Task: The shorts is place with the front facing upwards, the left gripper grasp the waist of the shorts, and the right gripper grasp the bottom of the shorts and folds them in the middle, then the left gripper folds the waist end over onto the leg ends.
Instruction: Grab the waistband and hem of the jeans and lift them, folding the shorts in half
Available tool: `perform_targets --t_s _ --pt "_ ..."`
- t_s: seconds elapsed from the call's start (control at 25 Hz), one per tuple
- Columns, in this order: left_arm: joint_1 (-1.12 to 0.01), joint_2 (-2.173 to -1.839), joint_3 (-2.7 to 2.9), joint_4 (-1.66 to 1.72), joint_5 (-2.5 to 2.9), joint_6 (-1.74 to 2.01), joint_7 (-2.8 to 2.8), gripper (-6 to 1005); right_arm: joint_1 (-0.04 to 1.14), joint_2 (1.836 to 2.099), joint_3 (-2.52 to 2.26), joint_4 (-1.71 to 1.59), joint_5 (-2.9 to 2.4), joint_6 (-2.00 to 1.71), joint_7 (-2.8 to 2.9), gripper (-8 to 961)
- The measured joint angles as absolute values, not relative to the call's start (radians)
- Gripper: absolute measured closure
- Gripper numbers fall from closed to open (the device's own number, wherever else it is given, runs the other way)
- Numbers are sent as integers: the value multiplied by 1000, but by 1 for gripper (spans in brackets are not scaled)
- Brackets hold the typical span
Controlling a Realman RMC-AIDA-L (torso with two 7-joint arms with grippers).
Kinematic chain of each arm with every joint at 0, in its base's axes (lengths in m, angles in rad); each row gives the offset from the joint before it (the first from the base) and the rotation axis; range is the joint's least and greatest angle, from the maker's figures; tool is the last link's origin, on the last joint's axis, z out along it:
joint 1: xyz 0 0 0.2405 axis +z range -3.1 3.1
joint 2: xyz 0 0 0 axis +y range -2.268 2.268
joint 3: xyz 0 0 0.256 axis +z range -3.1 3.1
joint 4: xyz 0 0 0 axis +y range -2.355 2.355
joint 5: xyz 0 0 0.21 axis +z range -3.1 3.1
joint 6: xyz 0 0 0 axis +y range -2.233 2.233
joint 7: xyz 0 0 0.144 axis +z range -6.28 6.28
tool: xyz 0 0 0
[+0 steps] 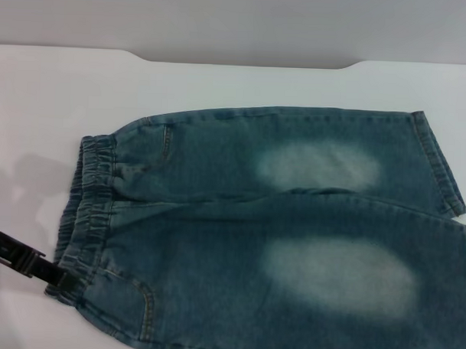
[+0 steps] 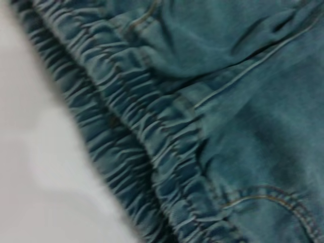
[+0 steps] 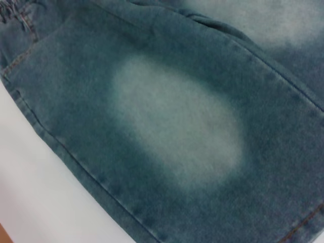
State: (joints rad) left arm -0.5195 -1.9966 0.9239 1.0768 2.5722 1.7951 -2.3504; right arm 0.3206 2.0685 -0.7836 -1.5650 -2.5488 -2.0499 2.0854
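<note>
Shorts (image 1: 277, 237) flat on table (image 1: 36, 99) | left claw (image 1: 57, 275) at waist (image 1: 90, 208) corner

Denim shorts (image 3: 212, 101) filling the view, pale faded patch (image 3: 177, 126) central, white table (image 3: 45, 202) beside the seamed edge

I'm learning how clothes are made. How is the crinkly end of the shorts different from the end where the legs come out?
The waist is gathered into tight crinkles; the leg ends are smooth, with a flat turned-up hem. The waist lies at the robot's left, with the left gripper at its near corner; the leg ends lie at the right, and no gripper shows there. Both are the same blue-green denim, flat on the white table.
</note>
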Motion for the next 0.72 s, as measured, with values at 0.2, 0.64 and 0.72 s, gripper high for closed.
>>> perform_targets --t_s 0.2,0.64,0.72 --pt "-522 -2004 922 1081 2624 1767 -2352 431 325 2069 -790 -1566 -2548 -2053 2085 431" --pt "-536 -1991 919 1092 2638 1775 -2356 431 332 2067 -783 -1554 -2552 -2048 2076 431" --pt "-541 -1993 920 1093 2637 1788 -2353 432 334 2067 -782 -1548 -2553 -2044 2075 431"
